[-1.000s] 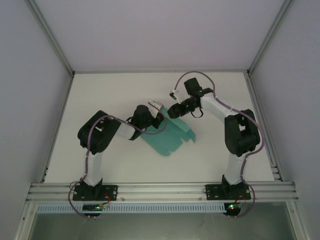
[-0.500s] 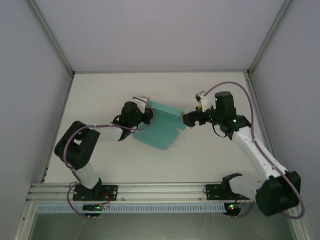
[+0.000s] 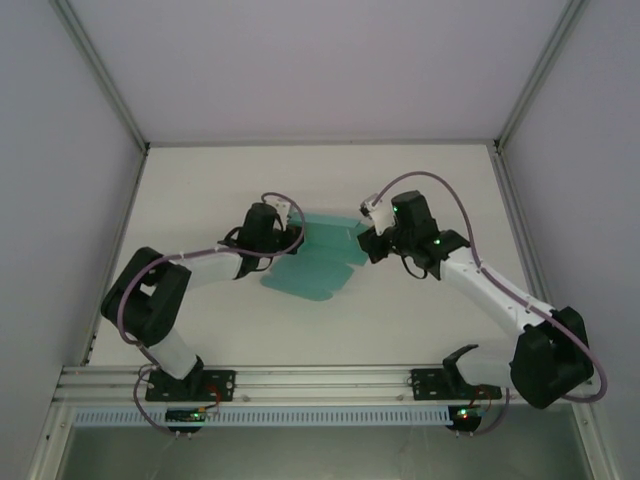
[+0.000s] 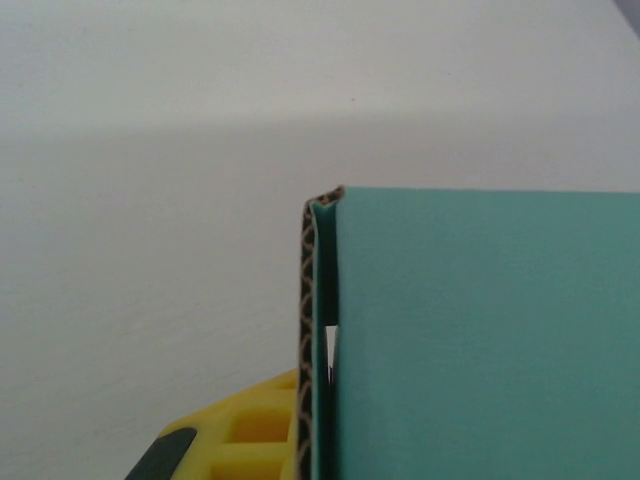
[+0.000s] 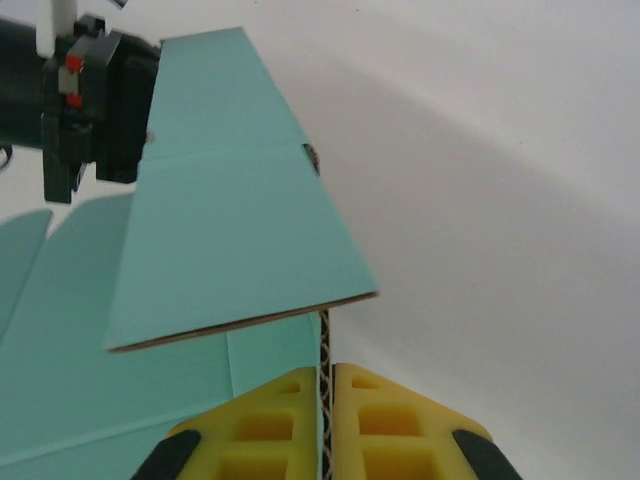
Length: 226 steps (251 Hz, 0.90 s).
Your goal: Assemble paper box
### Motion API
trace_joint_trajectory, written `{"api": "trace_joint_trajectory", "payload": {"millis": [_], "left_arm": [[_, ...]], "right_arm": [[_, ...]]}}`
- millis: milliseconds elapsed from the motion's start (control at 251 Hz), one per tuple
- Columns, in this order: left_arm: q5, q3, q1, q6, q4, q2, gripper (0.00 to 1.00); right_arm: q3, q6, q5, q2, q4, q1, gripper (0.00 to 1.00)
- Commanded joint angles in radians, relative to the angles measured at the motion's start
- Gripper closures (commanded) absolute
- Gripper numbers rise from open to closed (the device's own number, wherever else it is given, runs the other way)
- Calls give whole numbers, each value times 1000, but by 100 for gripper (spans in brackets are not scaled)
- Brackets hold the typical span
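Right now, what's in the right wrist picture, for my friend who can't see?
The right gripper, with yellow fingers, is shut on the edge of the teal paper box. One panel slants up over the white table.

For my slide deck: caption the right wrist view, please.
Right hand pinching the corrugated edge of the half-folded teal paper box.

White desk [image 3: 200, 190], top view: a plain matte surface across the middle of the frame, with an aluminium rail [image 3: 330, 382] along its lower edge. At the centre lies one teal paper box [image 3: 305, 272], a partly folded blank. Its lower flaps spread over the desk; its upper panels stand raised off it.
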Motion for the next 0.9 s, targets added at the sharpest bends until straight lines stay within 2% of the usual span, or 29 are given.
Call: {"api": "trace_joint_trajectory", "payload": {"millis": [0, 92, 283, 347, 427, 463, 595, 655, 754, 826, 898], "left_arm": [[-250, 84, -5, -54, -157, 13, 100], [-411, 125, -14, -87, -252, 37, 99], [-620, 155, -24, -144, -359, 59, 93], [-743, 183, -39, -158, -431, 72, 92], [-839, 224, -53, -169, -513, 93, 92], [-847, 235, -61, -163, -528, 100, 91], [-825, 251, -63, -177, -542, 115, 89], [-794, 259, -62, -166, -544, 122, 85], [-615, 207, -61, -71, -405, 95, 76], [-462, 142, -61, -18, -288, 57, 67], [-366, 97, -61, 2, -216, 28, 66]], "right_arm": [[-10, 10, 141, -57, 37, 45, 100], [-32, 21, 188, -87, 62, 74, 100], [-44, 30, 233, -111, 65, 89, 100], [-42, 30, 248, -111, 69, 90, 100], [-40, 28, 239, -110, 78, 91, 100], [-40, 30, 230, -110, 82, 91, 100], [-40, 29, 231, -108, 98, 93, 100], [-38, 33, 228, -110, 93, 93, 100], [-52, 44, 161, -114, 78, 86, 100], [-68, 55, 112, -111, 86, 64, 100], [-86, 53, 30, -97, 92, 36, 100]]}}
